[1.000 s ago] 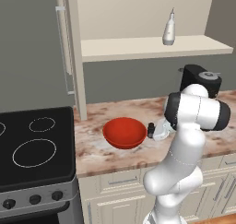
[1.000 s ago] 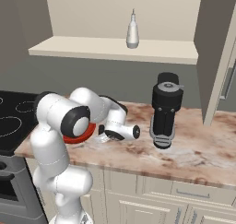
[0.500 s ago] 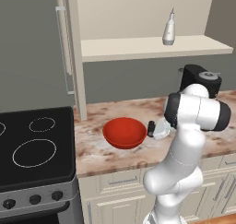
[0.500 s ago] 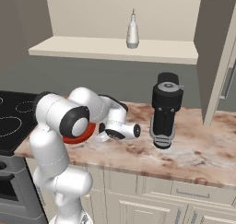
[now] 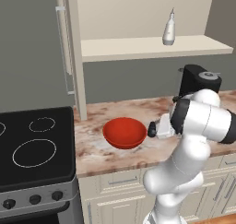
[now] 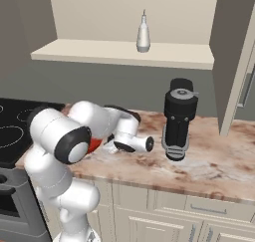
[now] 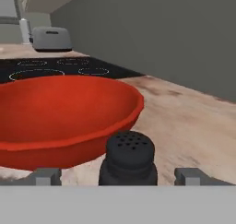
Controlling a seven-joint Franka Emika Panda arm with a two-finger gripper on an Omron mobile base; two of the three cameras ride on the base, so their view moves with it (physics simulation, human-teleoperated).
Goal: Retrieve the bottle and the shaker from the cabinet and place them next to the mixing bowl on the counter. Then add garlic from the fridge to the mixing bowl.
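The shaker stands on the worktop just beside the mixing bowl, on its coffee-machine side. The claw is spread wide, one tip either side of the shaker, gripping nothing. The bottle stands on the cabinet shelf above the bowl

On the surface the bowl sits near the left edge, the shaker just beside it; the coffee machine stands farther right.
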